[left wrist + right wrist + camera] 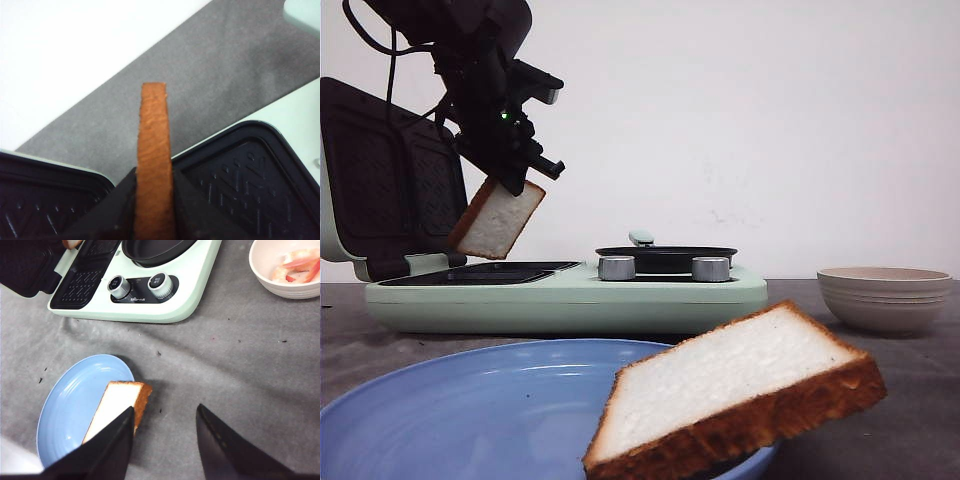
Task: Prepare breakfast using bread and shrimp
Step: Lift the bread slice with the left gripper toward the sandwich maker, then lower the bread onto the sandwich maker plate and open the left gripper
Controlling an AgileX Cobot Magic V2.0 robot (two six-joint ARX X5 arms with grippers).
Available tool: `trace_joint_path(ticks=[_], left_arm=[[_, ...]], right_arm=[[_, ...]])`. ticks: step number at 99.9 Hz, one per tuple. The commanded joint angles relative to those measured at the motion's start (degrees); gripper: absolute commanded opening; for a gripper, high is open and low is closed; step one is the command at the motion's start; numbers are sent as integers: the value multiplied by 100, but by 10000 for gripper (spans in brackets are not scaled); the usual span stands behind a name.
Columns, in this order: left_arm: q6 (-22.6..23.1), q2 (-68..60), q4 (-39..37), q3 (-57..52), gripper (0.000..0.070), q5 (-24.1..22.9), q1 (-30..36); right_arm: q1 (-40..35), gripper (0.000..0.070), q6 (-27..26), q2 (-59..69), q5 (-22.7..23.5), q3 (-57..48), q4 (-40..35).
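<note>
Bread comes as two square slices, both with soft white crumb and a golden-brown crust. One slice hangs tilted in the left gripper, whose dark fingers are clamped on either face of it; the left wrist view looks straight down its rough orange-brown crust edge. This slice is held in the air above the ridged black grill plate of a mint-green breakfast maker, in front of its raised lid, which carries a matching textured black plate.

The right gripper stands with its two black fingers spread apart and nothing between them, above the grey cloth-covered table. Just beside it, the second slice leans on the rim of a round, glossy blue plate, one corner overhanging the edge.

The appliance also has one shallow black pan and two ribbed silver knobs.

Off to the robot's right sits one ribbed off-white bowl, holding shrimp, pale pieces with reddish-orange streaks; their number cannot be counted.
</note>
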State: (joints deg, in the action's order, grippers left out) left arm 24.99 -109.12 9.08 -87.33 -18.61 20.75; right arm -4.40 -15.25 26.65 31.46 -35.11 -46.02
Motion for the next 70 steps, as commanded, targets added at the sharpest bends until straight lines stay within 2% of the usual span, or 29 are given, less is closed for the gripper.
trace_joint_path(ticks=[1, 70], left_arm=[[136, -192, -68, -155, 3, -48, 57], [105, -387, 90, -155, 3, -92, 175]], right_arm=[[-9, 241, 70, 17, -2, -57, 55], [-9, 241, 68, 17, 0, -57, 52]])
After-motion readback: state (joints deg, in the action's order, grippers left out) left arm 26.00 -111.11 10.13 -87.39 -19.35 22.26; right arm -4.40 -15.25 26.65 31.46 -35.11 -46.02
